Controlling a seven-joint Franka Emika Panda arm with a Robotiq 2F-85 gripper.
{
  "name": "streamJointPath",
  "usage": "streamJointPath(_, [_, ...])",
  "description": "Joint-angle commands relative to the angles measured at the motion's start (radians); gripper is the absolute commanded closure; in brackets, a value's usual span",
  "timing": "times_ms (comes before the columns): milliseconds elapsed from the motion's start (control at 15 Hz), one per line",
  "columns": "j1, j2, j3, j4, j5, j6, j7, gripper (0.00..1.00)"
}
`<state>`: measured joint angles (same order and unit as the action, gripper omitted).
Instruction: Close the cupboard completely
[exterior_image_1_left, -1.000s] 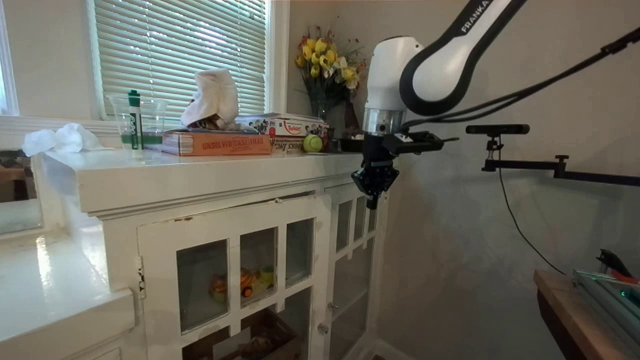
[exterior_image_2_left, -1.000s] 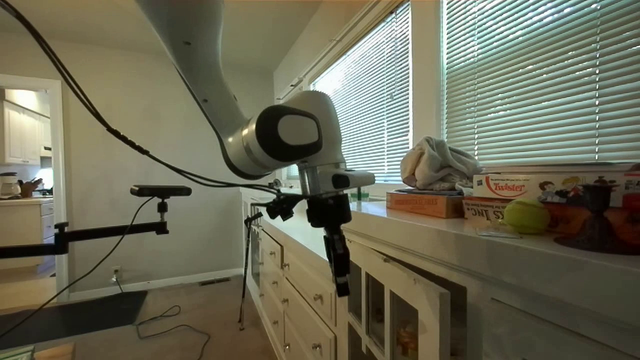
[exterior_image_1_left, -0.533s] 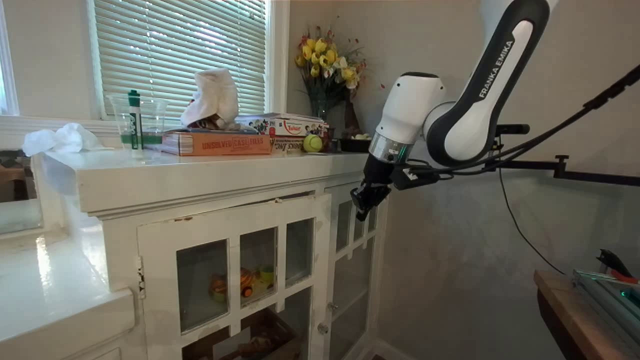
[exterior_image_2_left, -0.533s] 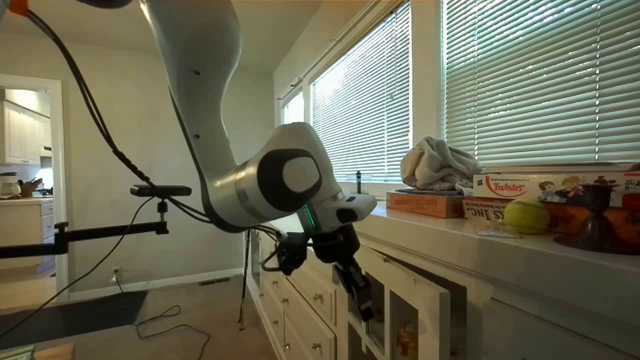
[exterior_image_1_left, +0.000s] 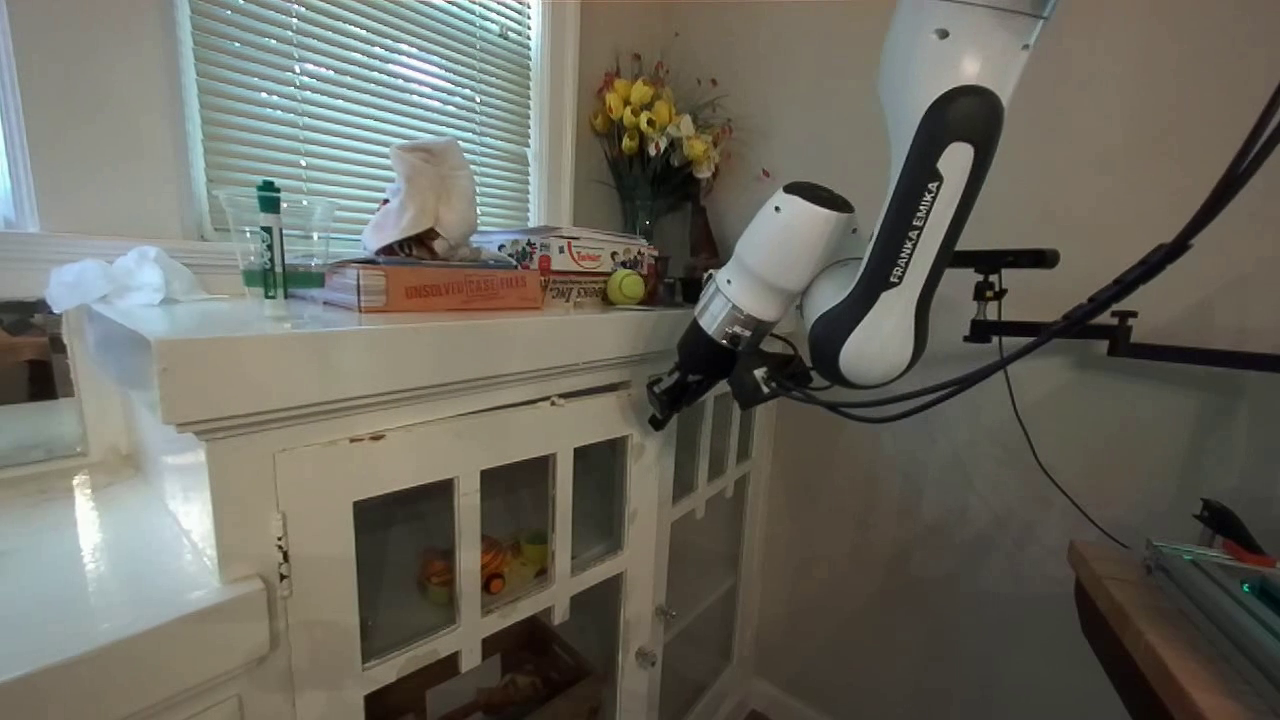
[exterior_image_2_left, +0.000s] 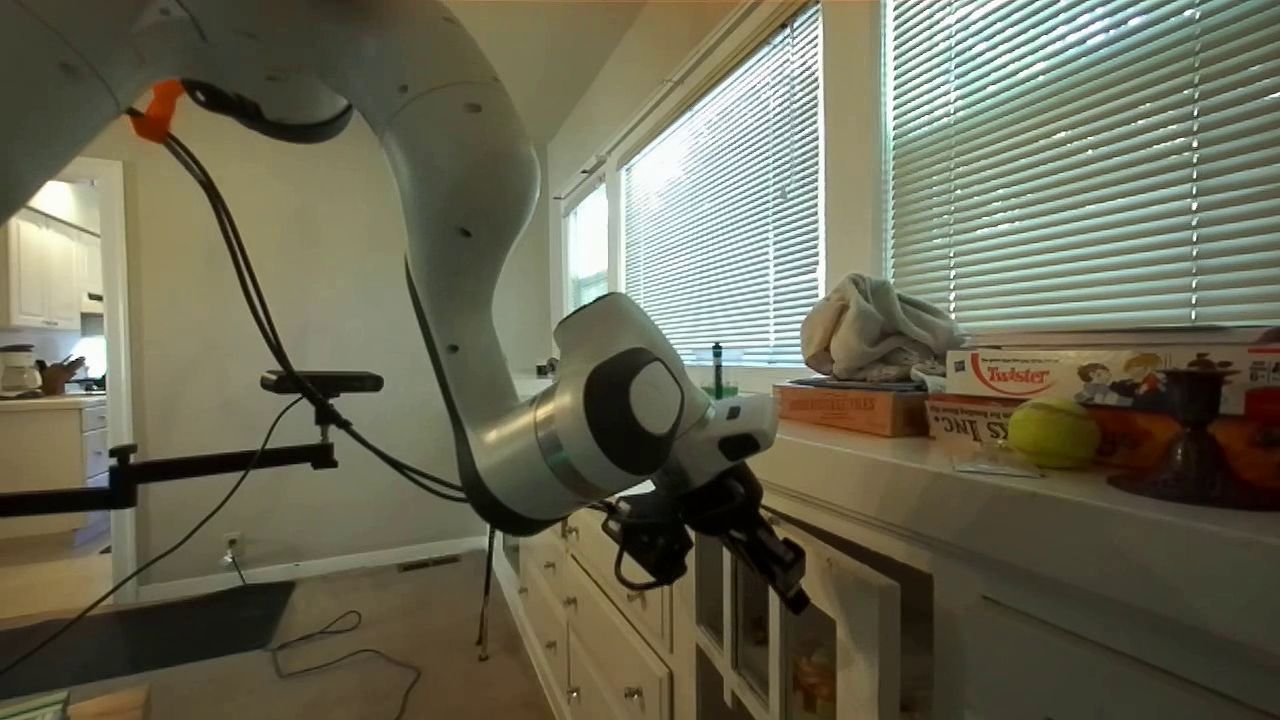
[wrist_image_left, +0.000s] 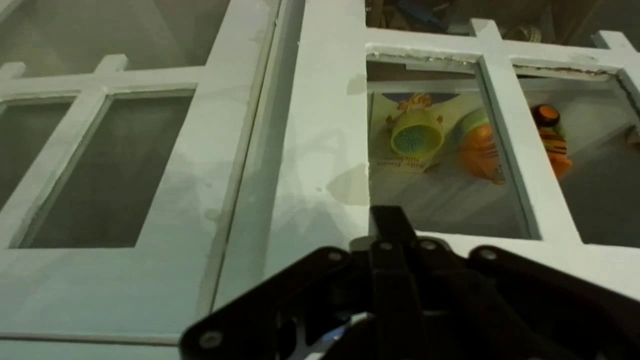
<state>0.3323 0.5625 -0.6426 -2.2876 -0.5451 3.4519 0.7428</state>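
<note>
Currently, the white cupboard is standing below the window blinds, and its glass-paned door is hanging ajar; in an exterior view a dark gap is showing between the door's free edge and the frame. A neighbouring glazed door is standing just beside it. The end effector is pointing obliquely down at the ajar door's upper part, near its free edge, and its two fingers are sitting together at the tips; whether they are touching the door, I cannot tell. Behind the panes, orange and yellow toys are showing. Above, the counter is carrying an orange box reading UNSOLVED CASE FILES, a white cloth that is lying bunched over that box, a Twister box that is resting on another box, a tennis ball and a green-capped marker standing upright.
</note>
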Motion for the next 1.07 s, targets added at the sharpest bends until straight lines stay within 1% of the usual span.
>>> streamJointPath(0, [0.083,0.149,-0.072,0.063,0.097,0.119,-0.002,1.0])
streamJointPath(333, [0.146,0.264,-0.128,0.052,0.208,0.221,-0.018,1.0])
streamJointPath(600, [0.178,0.325,-0.165,0.061,0.271,0.267,-0.02,1.0])
streamJointPath(667, [0.096,0.278,-0.056,0.057,0.413,0.246,-0.206,1.0])
streamJointPath(733, [0.086,0.288,-0.042,0.067,0.47,0.244,-0.247,1.0])
streamJointPath(867, [0.021,0.292,0.035,0.101,0.626,0.236,-0.407,1.0])
streamJointPath(1000, [-0.038,0.304,0.102,0.147,0.734,0.226,-0.528,1.0])
